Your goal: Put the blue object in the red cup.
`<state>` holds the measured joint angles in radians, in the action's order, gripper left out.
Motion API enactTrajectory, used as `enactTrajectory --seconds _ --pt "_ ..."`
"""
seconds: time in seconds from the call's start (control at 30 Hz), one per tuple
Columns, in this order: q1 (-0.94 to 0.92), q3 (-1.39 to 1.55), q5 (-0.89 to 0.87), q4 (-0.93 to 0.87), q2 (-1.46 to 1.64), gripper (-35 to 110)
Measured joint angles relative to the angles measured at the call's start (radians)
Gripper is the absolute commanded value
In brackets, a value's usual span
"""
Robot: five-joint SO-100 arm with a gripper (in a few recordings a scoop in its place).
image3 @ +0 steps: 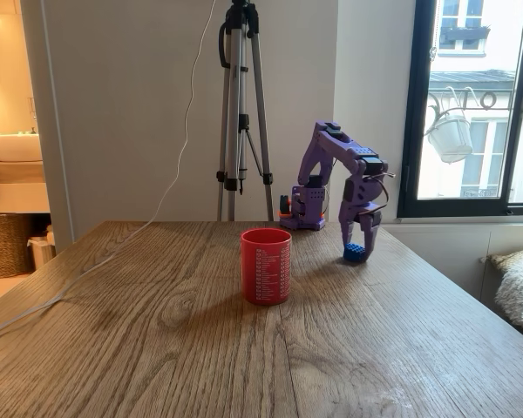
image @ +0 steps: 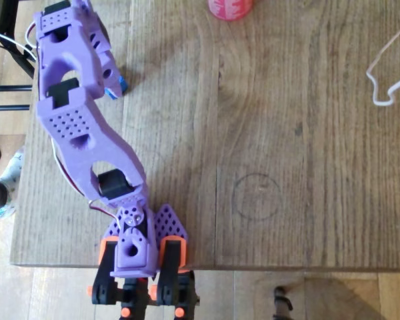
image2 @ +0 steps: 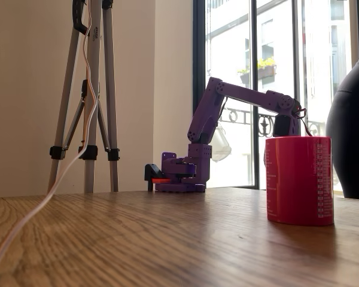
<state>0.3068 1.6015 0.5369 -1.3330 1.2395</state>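
In a fixed view the purple arm is reaching down at the table's right side, its gripper pointing onto the blue object, which is sitting on the wood. The jaws are standing to either side of the brick, but whether they are clamping it I cannot tell. The red cup is standing upright well apart, at about nine o'clock from the brick.

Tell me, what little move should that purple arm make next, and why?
Probably close the gripper on the blue brick. In a fixed view its fingers reach down around the brick, which sits on the table; whether they already pinch it is hard to tell. The red cup stands apart, nearer the camera, so a firm hold comes before any lift.
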Motion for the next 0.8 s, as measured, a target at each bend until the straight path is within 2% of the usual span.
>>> enactTrajectory --seconds 0.33,0.5,0.7,0.8 --pt "-0.040 -0.015 -0.049 0.037 0.015 1" --pt "-0.077 -0.149 -0.029 0.043 0.121 1" --pt "-0.110 -0.295 -0.003 0.140 0.224 0" --pt "-0.179 -0.322 0.061 0.281 0.238 0"
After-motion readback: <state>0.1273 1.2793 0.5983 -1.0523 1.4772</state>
